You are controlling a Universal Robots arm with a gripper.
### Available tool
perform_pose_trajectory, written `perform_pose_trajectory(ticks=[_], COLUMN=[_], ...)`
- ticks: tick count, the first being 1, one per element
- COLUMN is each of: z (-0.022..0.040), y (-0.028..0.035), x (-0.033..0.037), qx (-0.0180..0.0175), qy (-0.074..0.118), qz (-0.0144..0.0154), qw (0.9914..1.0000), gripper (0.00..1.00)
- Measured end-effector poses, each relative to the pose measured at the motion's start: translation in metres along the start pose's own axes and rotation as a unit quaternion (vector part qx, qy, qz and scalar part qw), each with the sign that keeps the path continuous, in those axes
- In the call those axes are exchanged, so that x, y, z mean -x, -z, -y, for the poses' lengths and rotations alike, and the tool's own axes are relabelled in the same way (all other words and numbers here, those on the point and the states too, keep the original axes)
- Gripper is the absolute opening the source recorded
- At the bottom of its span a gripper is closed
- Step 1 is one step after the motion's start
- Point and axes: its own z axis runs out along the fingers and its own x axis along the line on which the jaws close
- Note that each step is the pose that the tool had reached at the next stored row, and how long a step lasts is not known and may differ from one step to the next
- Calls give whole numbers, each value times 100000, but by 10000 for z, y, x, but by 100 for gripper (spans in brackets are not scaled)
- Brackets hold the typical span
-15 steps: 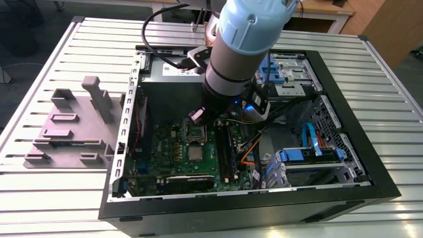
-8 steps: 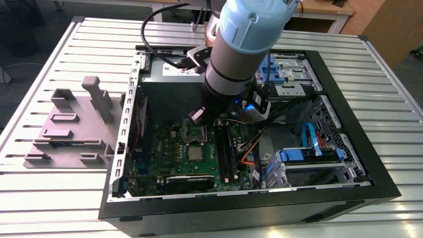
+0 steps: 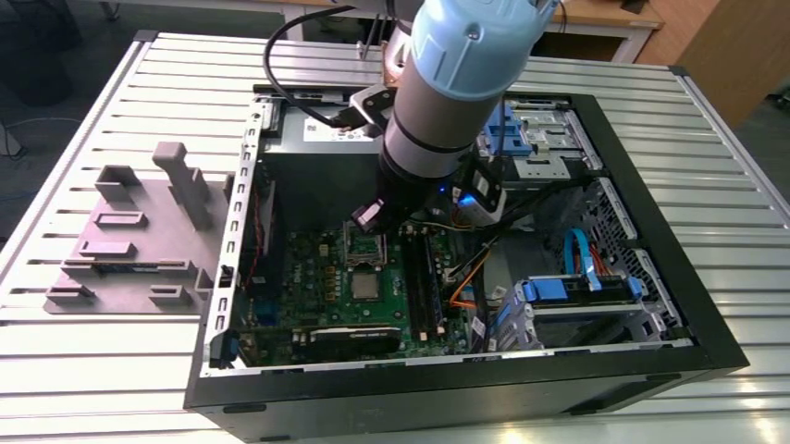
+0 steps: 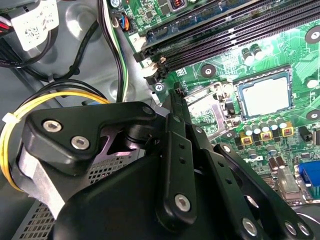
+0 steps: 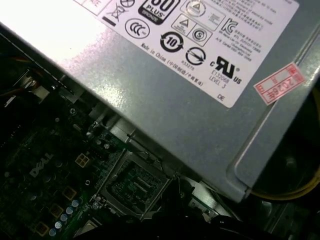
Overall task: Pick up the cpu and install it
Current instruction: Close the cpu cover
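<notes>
My gripper (image 4: 176, 95) hangs close over the open socket bracket (image 4: 204, 102), and its pincer is together. Just beside that bracket, on the side away from the power supply (image 3: 314, 148), the cpu (image 4: 263, 95) lies flat, clear of the gripper.

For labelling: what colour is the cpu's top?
Silver; the cpu shows best in the second wrist view.

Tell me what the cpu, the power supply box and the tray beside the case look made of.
The cpu: metal top, likely, from its pale silver sheen. The power supply box: sheet metal, dull grey, with folded edges and stuck-on labels. The tray: probably plastic, matte mauve-grey, with moulded upright blocks.
</notes>
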Motion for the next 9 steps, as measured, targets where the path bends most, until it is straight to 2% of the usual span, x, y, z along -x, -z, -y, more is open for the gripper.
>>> perform_pose_trajectory(ticks=[3, 5, 9], z=[6, 11, 45], y=[1, 3, 5], x=[7, 13, 57], qx=[24, 42, 72], qy=[373, 1372, 2349], qz=[-75, -285, -477], qw=[99999, 99990, 99971], gripper=[11, 11, 11])
